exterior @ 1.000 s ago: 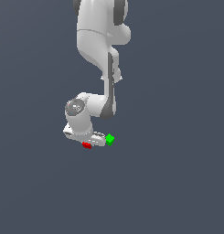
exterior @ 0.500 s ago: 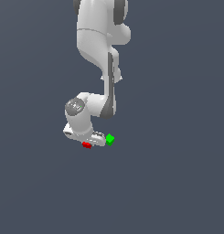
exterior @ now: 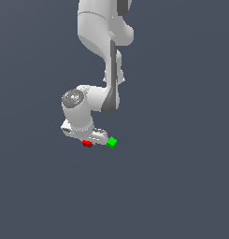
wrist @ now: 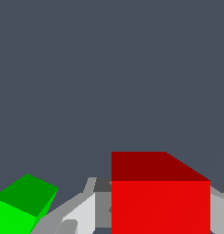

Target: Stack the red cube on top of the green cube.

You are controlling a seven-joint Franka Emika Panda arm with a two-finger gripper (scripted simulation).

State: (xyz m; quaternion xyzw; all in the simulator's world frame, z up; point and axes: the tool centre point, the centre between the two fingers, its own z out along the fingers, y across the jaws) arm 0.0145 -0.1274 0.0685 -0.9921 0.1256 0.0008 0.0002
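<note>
While the red cube (exterior: pixel 87 144) is not yet on the green cube (exterior: pixel 111 142), the task looks to be only in its early part. Only the green cube lies on the dark floor (exterior: pixel 181 186), and in the exterior view the red cube is just beside the green cube, toward that view's left, with a small gap between them. Nothing is stacked. What remains, by this judgement, is to finish lifting the red cube, carry it over the green cube and set it down there.

The gripper (exterior: pixel 90 140) is low, right at the red cube and close to the green one. In the wrist view the red cube (wrist: pixel 160 201) is very large and sits between the two grey fingers (wrist: pixel 77 211), one on each side of it. The fingers look to be around the cube, and their pads already press its sides. The green cube (wrist: pixel 22 203) is off to one side, outside the fingers and not touched by them. The red cube is lifted a little from the floor.
</note>
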